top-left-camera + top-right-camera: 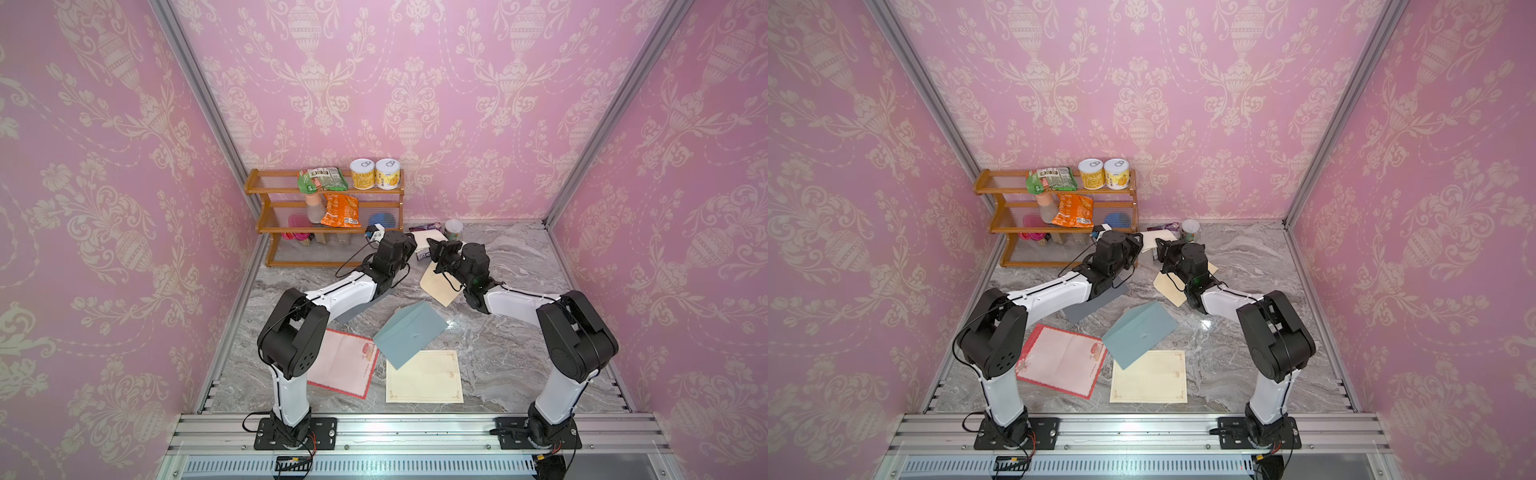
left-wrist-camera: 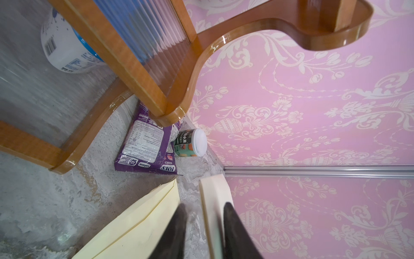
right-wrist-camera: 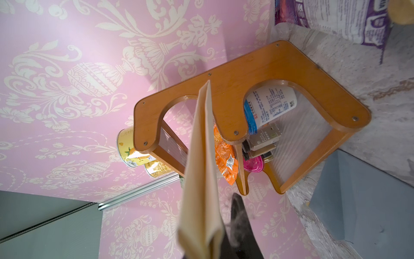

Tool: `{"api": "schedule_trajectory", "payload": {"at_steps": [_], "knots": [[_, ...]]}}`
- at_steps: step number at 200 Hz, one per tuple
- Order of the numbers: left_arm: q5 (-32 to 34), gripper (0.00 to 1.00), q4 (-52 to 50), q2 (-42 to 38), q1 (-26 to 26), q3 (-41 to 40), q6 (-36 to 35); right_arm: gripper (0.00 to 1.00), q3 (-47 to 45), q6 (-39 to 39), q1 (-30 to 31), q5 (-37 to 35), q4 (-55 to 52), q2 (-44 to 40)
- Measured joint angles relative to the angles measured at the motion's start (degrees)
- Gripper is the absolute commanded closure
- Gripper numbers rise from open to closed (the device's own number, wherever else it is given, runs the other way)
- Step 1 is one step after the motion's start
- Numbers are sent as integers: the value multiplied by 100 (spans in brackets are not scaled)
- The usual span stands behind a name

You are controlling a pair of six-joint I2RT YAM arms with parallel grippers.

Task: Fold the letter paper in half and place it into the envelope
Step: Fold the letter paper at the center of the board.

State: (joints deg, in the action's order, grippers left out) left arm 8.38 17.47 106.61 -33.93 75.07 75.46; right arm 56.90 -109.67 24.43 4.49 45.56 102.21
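Over the grey marbled table [image 1: 519,332], near the flat pale yellow paper envelope [image 2: 134,233], the folded cream letter paper [image 3: 201,170] is pinched only by the right gripper [image 1: 434,248], with the left gripper [image 2: 205,210] holding its 2 fingers [image 2: 174,235] apart around it, so I reckon it may sag, unfold or miss the envelope's mouth.

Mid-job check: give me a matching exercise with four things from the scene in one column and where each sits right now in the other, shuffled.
Things:
1. folded cream paper
2. blue envelope
3. red-bordered sheet
4. yellow cans

Places:
A. on the top shelf of the rack
B. flat on the table, partly under the left arm
C. pinched in the right claw
D. overlapping a corner of the gold-bordered sheet

Pairs: 1-C, 2-D, 3-B, 4-A
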Motion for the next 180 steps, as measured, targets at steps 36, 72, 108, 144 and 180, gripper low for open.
{"api": "schedule_trajectory", "payload": {"at_steps": [36,72,108,144,180], "knots": [[-205,1,-866,-289,55,157,-540,100,-2,76,-31,181,-2,0],[-435,1,-1985,-673,345,308,-1436,100,-15,330,-181,667,-85,-2],[-522,1,-3222,-1060,723,317,-2592,100,-17,820,-361,1355,-466,-13],[-579,1,-4065,-1554,1217,101,-3674,100,-17,1344,-409,1956,-940,-81],[-758,1,-4566,-1939,1869,-289,-4444,100,-13,1591,-409,2321,-1137,-92]]}}
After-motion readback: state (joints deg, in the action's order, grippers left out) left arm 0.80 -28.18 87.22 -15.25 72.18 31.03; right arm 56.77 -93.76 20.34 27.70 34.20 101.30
